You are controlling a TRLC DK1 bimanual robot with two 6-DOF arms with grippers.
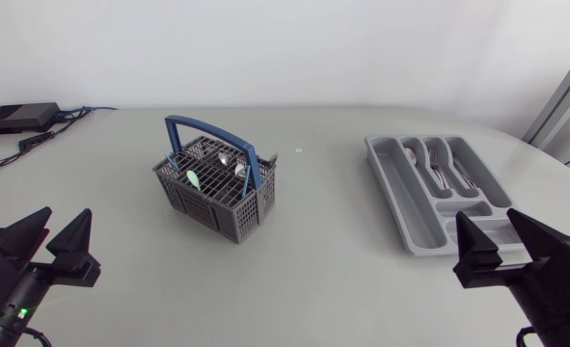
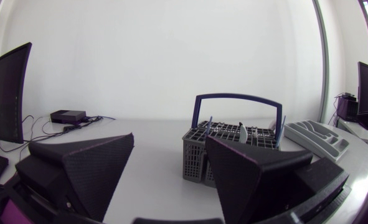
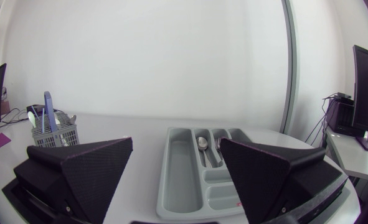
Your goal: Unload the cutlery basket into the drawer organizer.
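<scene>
**Basket waiting, both grippers empty**

The cutlery basket [image 1: 215,188] sits left of centre on the table [image 1: 323,260], blue handle [image 1: 212,135] upright, and there's cutlery [image 1: 224,162] standing in its cells, a pale green piece [image 1: 194,177] among the metal. Over to the right, well apart from it, lies the grey drawer organizer [image 1: 405,198], and a few spoons and forks [image 1: 439,164] are already in its narrow compartments. So the job looks partly done, with more to come out of the basket.

The left gripper [image 1: 63,220] hangs at the near left edge, fingers spread wide, nothing between them. The right gripper [image 1: 487,220] is at the near right, just in front of the organizer, also wide apart and empty.

I'd call this the gap between picks. The next move calls for one arm, likely the left, to reach over the basket, come down past the handle and pinch a single handle end.
</scene>
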